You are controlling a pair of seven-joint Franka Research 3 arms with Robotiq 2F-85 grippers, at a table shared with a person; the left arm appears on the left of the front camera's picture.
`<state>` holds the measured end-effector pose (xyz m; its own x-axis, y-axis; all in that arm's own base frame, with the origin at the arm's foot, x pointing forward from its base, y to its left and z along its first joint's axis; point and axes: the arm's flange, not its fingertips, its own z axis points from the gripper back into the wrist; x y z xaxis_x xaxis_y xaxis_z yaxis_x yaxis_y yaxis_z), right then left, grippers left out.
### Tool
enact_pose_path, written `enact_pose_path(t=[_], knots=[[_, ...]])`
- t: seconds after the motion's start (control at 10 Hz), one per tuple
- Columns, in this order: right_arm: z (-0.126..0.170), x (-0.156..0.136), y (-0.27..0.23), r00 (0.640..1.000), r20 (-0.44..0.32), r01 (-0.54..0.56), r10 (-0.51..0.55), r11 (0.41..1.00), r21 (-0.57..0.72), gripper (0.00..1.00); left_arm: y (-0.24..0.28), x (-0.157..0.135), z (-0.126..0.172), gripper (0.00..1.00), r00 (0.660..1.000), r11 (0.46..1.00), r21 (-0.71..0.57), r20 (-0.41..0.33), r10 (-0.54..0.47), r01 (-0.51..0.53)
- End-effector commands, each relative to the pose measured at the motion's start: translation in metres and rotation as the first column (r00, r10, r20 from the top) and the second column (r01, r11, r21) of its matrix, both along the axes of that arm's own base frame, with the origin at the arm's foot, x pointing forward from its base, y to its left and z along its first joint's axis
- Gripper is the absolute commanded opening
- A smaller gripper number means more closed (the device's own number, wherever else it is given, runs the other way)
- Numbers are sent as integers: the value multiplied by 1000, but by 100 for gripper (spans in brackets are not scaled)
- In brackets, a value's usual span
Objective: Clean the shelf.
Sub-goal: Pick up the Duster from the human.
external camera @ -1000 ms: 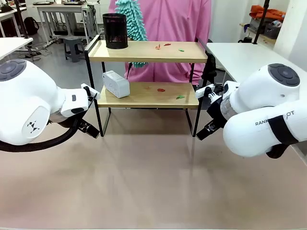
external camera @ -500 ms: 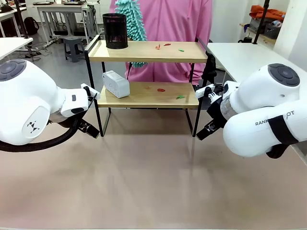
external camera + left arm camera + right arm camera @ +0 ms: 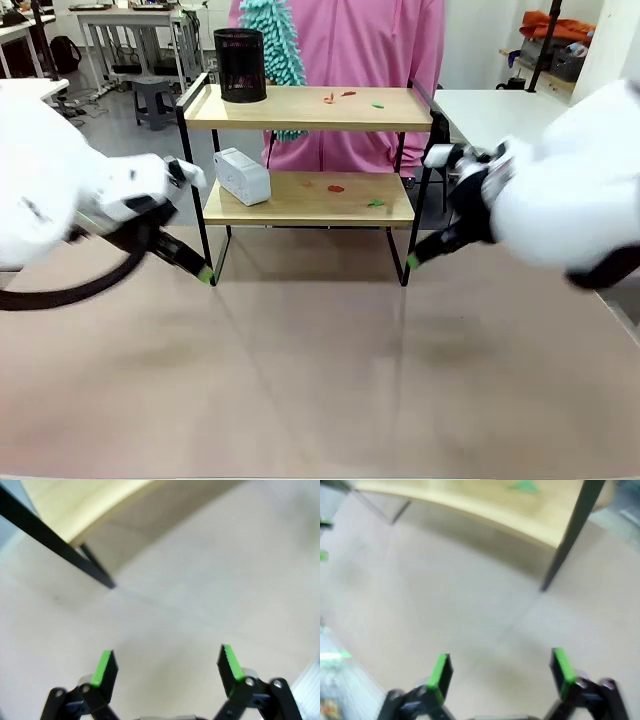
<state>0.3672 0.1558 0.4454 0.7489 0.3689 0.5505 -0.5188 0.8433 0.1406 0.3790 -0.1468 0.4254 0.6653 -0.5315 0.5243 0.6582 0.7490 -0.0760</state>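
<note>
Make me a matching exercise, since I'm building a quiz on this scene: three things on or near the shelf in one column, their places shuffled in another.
Things:
1. black mesh bin
2. white box
3. teal duster

Places:
A. lower board of the shelf, left end
B. behind the shelf
C. top board, left end

Pairs: 1-C, 2-A, 3-B

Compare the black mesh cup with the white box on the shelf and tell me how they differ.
The black mesh cup stands on the top board of the shelf; the white box sits on the lower board. The cup is dark, round and open mesh; the box is white, solid and blocky. The cup stands upright; the box is set askew to its board's front edge. Both sit at the shelf's left end in the front view.
</note>
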Motion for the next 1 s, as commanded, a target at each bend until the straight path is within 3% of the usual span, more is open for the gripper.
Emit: enact_pose_path(t=[0.0,0.1,0.2,0.3,0.4,0.5,0.6,0.7,0.9], knots=[[91,-46,-89,961,-192,267,-200,855,444,100,117,-54,58,100,996,977,-195,-21,81,-84],[104,-65,-128,953,-212,299,-217,793,531,100,165,-69,78,100,985,906,-392,-6,173,-162],[108,-81,-173,959,-249,264,-132,728,632,100,215,-89,86,100,966,751,-632,17,260,-190],[95,-87,-225,948,-288,311,-137,599,738,100,260,-107,77,100,937,558,-809,23,348,-187],[72,-86,-264,928,-338,371,-157,477,797,100,283,-113,58,100,918,392,-899,-26,395,-194],[45,-83,-289,900,-394,435,-185,376,818,100,293,-106,34,100,911,261,-946,-74,405,-193],[21,-76,-302,853,-458,519,-249,318,793,100,296,-94,11,100,889,176,-945,-179,420,-274],[90,-103,-287,935,-324,351,-147,533,770,100,330,-106,97,100,935,567,-781,-60,350,-262],[90,-103,-287,935,-324,351,-147,533,770,100,330,-106,97,100,935,567,-781,-60,350,-262]])
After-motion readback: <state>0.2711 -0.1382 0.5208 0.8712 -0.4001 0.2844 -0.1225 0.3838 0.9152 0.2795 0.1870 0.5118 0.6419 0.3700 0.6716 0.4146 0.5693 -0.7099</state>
